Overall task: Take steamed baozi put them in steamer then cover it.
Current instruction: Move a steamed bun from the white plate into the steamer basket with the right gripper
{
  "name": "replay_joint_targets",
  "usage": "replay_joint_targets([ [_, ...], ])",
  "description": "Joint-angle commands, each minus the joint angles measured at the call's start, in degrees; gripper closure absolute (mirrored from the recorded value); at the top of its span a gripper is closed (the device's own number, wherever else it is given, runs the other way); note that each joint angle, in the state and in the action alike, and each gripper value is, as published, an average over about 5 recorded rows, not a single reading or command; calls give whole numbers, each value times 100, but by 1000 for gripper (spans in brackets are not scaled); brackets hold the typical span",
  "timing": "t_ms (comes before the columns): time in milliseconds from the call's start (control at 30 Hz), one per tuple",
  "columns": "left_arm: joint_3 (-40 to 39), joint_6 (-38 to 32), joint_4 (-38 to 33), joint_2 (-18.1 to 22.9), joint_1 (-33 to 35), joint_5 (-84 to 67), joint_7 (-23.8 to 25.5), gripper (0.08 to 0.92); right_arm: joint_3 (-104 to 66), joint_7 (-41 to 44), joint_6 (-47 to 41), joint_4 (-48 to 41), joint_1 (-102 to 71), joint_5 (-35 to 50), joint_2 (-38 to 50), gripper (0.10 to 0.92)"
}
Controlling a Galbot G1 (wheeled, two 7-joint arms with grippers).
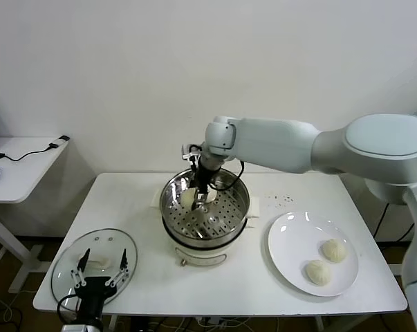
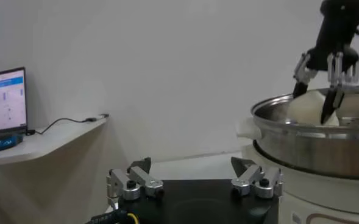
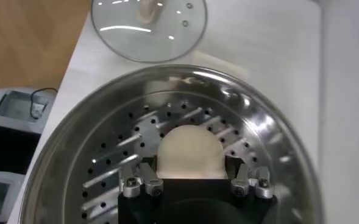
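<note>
**Steel pot takes a bun while the lid waits aside**

Steel walls of the steamer (image 1: 205,207) ring the right tool (image 1: 202,188), which reaches down from the far side into the pot with a bun (image 1: 188,198) between its fingers. From the right wrist, the pale dome (image 3: 189,153) sits snug between the two finger bases, so the tool is closed on it, and it hangs just over or on the perforated tray (image 3: 124,152); whether it touches the tray I cannot tell. Holding it low over the left part of the tray makes sense: that leaves bare tray for the others. A second pale shape seems to lie in the pot beside it, though the fingers partly hide it.

Two more buns (image 1: 334,250) (image 1: 318,272) wait on the white plate (image 1: 291,242) at the right of the surface (image 1: 263,290), close to the arm that fetches them.

The glass lid (image 1: 94,266) lies flat at the front left, well apart from the pot, so nothing blocks the opening during loading. Over it hovers the left tool (image 1: 101,266), fingers spread wide, likely parked there because covering falls to it last.

Judging by the count, the job is about halfway.
</note>
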State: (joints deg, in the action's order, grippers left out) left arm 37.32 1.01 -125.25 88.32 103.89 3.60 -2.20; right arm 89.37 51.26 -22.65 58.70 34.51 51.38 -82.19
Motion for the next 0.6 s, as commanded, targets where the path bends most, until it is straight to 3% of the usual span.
replay_joint_targets([
  [33,-1,0,15,14,-25,16,8,177,-20,-38,-20,-120,-339,-53,-236,313],
  [267,21,-5,83,2,-39,14,5,177,-47,-46,3,-218,-418,-100,-282,303],
  [433,28,0,95,-3,-47,15,3,177,-97,-57,7,-207,-393,-118,-260,225],
  [600,35,14,81,-13,-64,18,0,177,-125,-29,28,68,-126,-116,4,203],
])
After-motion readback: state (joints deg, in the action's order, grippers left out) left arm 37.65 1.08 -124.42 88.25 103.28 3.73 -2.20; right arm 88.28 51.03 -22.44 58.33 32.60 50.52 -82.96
